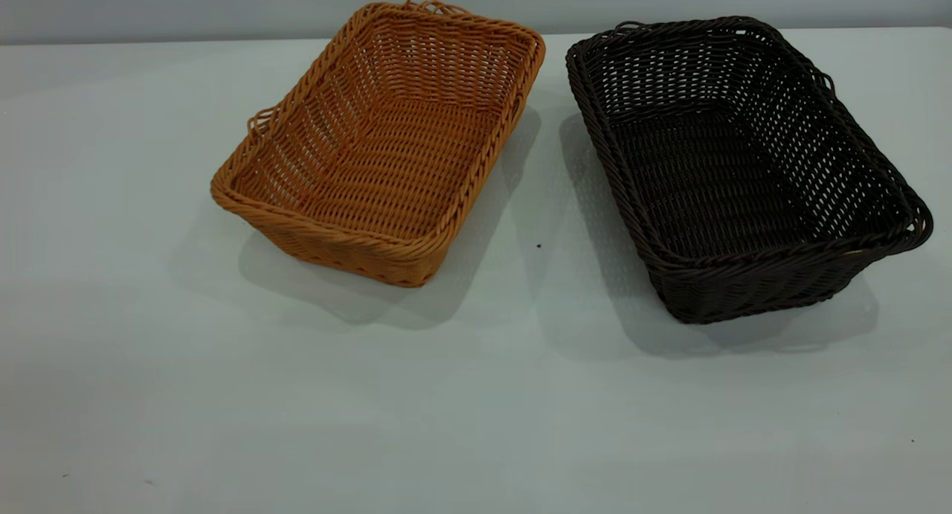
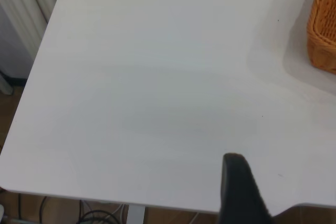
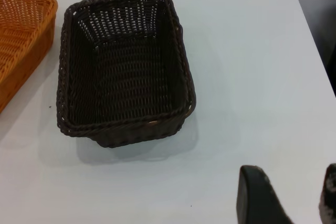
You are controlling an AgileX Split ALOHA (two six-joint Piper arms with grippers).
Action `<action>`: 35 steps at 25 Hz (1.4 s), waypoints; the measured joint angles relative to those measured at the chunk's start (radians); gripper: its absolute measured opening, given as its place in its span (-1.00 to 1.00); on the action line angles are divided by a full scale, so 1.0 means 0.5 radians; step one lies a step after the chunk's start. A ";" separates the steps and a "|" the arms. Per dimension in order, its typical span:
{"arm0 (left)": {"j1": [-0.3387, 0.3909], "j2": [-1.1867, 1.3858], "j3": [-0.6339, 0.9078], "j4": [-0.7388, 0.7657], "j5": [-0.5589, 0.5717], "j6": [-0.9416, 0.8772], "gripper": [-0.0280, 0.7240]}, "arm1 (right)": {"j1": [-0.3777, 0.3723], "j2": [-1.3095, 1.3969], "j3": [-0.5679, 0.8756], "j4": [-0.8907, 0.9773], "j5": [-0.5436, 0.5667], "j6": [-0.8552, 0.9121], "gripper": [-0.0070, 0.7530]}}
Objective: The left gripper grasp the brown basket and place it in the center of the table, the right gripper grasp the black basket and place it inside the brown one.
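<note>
Neither gripper has hold of anything: the left gripper [image 2: 239, 192] shows only one dark finger high over the bare table [image 1: 476, 410], so I cannot tell how wide it stands, while the right gripper [image 3: 294, 195] hangs with its fingers apart, short of the black basket [image 1: 744, 172]. The brown basket [image 1: 387, 142] sits left of centre, the black one just beside it on the right, both upright, empty and not touching. They look light and fairly stiff, woven wicker with some give. The braided rim on the near long side seems the best grip for each; the small loop handles look too thin.
</note>
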State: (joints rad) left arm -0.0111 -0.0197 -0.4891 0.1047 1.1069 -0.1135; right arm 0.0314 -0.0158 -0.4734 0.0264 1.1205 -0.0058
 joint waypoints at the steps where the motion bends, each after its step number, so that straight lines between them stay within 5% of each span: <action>1: 0.000 0.000 0.000 0.000 0.000 0.000 0.09 | 0.000 0.000 0.000 0.000 0.000 0.012 -0.35; 25: 0.000 0.005 0.000 0.091 0.000 -0.002 0.09 | 0.000 0.002 0.000 -0.013 -0.005 0.012 -0.34; 28: 0.000 0.126 -0.013 0.144 -0.069 -0.036 0.09 | 0.000 0.087 0.000 0.018 -0.012 -0.009 -0.22; 35: 0.000 0.888 -0.041 0.144 -0.673 -0.080 0.10 | 0.000 0.710 -0.023 0.376 -0.201 -0.334 0.40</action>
State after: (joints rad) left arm -0.0111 0.4242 -0.5095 0.1765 0.7706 -0.1536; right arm 0.0314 0.3393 -0.4850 0.2146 1.0199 -0.1726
